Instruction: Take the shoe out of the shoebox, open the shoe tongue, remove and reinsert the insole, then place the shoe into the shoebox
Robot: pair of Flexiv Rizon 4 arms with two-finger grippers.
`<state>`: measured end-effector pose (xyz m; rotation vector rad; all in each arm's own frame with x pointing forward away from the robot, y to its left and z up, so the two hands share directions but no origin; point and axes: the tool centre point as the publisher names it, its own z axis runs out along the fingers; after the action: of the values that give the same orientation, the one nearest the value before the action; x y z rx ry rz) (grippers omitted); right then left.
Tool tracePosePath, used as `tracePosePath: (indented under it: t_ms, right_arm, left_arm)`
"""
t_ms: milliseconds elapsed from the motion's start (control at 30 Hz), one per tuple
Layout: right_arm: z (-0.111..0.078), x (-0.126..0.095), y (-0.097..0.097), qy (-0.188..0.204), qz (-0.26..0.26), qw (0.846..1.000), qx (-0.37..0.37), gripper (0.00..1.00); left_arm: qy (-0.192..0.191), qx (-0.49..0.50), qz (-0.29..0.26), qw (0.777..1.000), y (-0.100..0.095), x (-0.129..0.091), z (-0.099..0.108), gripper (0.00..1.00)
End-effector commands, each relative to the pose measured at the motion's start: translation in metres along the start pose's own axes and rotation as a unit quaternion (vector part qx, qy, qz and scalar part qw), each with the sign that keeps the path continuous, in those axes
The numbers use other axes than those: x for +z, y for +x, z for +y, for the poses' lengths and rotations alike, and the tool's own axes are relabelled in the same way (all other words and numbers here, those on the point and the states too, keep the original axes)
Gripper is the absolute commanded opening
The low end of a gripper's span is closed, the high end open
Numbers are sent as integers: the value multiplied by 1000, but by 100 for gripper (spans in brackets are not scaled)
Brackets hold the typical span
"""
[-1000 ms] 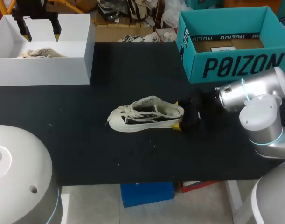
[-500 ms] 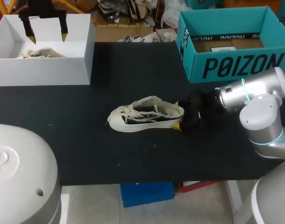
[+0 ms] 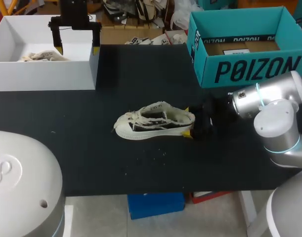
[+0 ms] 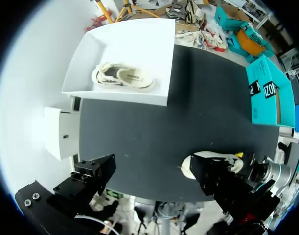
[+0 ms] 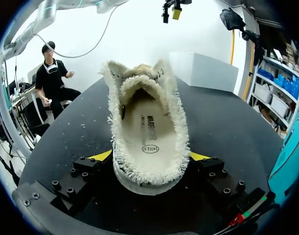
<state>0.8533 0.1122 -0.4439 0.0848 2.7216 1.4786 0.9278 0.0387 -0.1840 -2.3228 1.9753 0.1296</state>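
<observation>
My right gripper [image 3: 188, 121] sits just right of centre in the head view, its two yellow tips pressed against either side of the heel of the cream shoe [image 3: 151, 121], so it is clamped on that shoe. The shoe stands on its sole on the black table [image 3: 141, 74], toe towards the left of the frame. From the right wrist I look straight into the shoe's opening between my fingers: the frayed collar faces me and the insole [image 5: 148, 129] lies flat inside. My left gripper [image 3: 77, 48] hangs in the upper left of the head view, fingers spread wide with nothing between them, above the right end of the white box [image 3: 47, 74]. A second shoe [image 3: 42, 56] lies in that box. The teal shoebox [image 3: 239, 69] stands open in the upper right, well apart from the shoe I hold
</observation>
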Motion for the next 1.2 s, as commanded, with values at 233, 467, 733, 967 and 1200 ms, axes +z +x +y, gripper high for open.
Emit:
tracePosePath:
  t_ms: [233,467,733,967,1200]
  right_arm:
    - [-1,2,-1,1,-1,1000,1,0]
    - [-1,2,-1,1,-1,1000,1,0]
    - [-1,2,-1,1,-1,1000,1,0]
    - [-1,2,-1,1,-1,1000,1,0]
    - [-1,2,-1,1,-1,1000,1,0]
  left_arm:
    - [72,48,-42,995,40,-19,25,100]
    - [57,100,-63,991,101,-10,59,100]
    - [38,113,-50,992,122,1,75,100]
    - [38,113,-50,992,122,1,75,100]
    - [34,112,-65,991,134,4,80,100]
